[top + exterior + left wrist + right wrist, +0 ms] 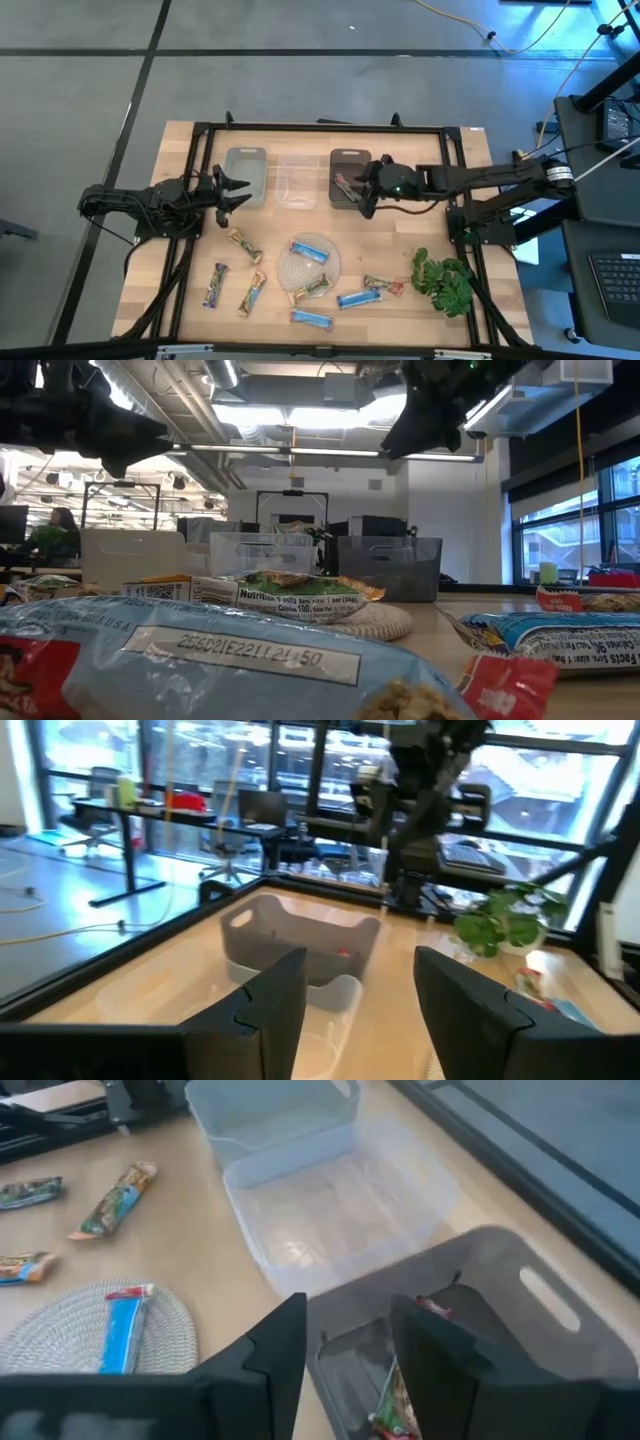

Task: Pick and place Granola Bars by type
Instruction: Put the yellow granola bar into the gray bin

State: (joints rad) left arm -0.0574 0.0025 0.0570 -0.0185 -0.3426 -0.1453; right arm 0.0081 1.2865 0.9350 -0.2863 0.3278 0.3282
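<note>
High view: right claw over dark bin holding a bar

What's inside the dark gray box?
One green-red granola bar lies in the dark gray box. The right tool hovers over it, hiding part of the floor, so more could be underneath.

Three bins stand in a row. Eight bars lie on the desk, one more in the dark bin. One mat, one plant.
</note>
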